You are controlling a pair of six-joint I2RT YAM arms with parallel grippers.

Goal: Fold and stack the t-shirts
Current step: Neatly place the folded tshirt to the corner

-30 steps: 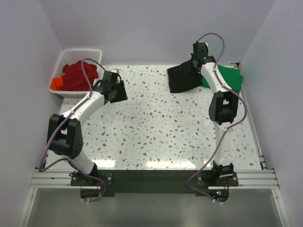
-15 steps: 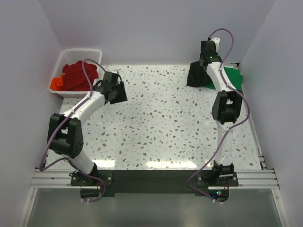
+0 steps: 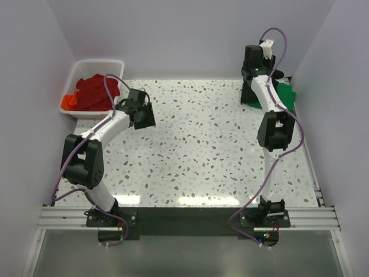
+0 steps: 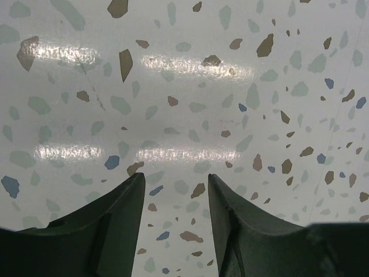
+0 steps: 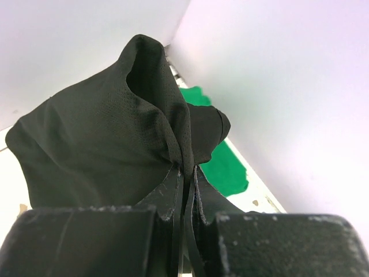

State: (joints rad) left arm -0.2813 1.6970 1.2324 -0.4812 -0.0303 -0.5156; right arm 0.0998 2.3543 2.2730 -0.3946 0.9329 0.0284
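T-shirts are the work here: four are visible. The black t-shirt (image 5: 109, 133) hangs bunched at the far right corner, pinched between the closed fingers of the right gripper (image 5: 185, 173). It hangs over the green t-shirt (image 3: 286, 93), which lies flat on the table (image 3: 196, 150). To place it well, lower the black one squarely over the green one, then let go only once the cloth lies flat. The dark red t-shirt (image 3: 95, 92) and orange t-shirt (image 3: 69, 101) sit crumpled in the white basket (image 3: 86, 64) at the far left. The left gripper (image 4: 176, 190) hovers over bare table, fingers apart, holding nothing.
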